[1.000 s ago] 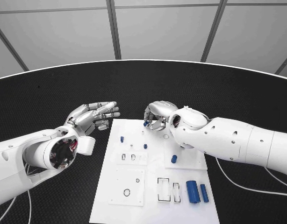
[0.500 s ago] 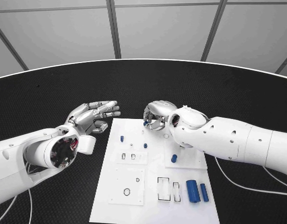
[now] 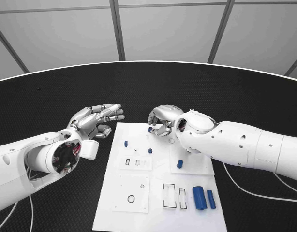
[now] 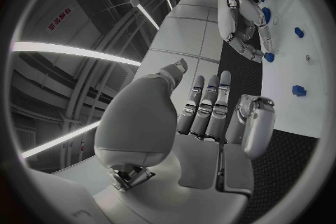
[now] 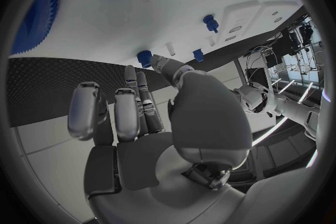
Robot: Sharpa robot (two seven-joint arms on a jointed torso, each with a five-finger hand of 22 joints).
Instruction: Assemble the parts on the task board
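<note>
Lying lengthwise on the black worktop (image 3: 65, 96), the white task board (image 3: 159, 212) runs its long axis from the robot's side toward the far rim. The worktop has a round edge trimmed in white; behind it stand pale wall panels (image 3: 169, 34) divided by dark seams.

Right arm reaches in over the board's right half, hiding part of it. Right hand (image 3: 164, 120) hovers at the board's far edge, fingers curled, opening to let go of a small blue part (image 3: 150, 129) at its fingertips; the right wrist view shows that part (image 5: 145, 58) just past the fingertips, close against the board's edge.

Left hand (image 3: 96, 121) sits just off the board's far left corner, over bare worktop, fingers apart and holding nothing; the left wrist view shows its palm (image 4: 203, 123) spread and free.

Parts on the board, by size: two blue cylinders, the thicker (image 3: 199, 197) and the thinner (image 3: 211, 199), lie side by side near the right edge, long axes along the board. A short blue peg (image 3: 180, 164) lies mid-board beneath the right forearm. A smaller blue peg (image 3: 126, 143) sits near the left edge, far end.

Two dark-outlined rectangular slots (image 3: 169, 195) and an oval outline (image 3: 131, 198) mark the near half.
</note>
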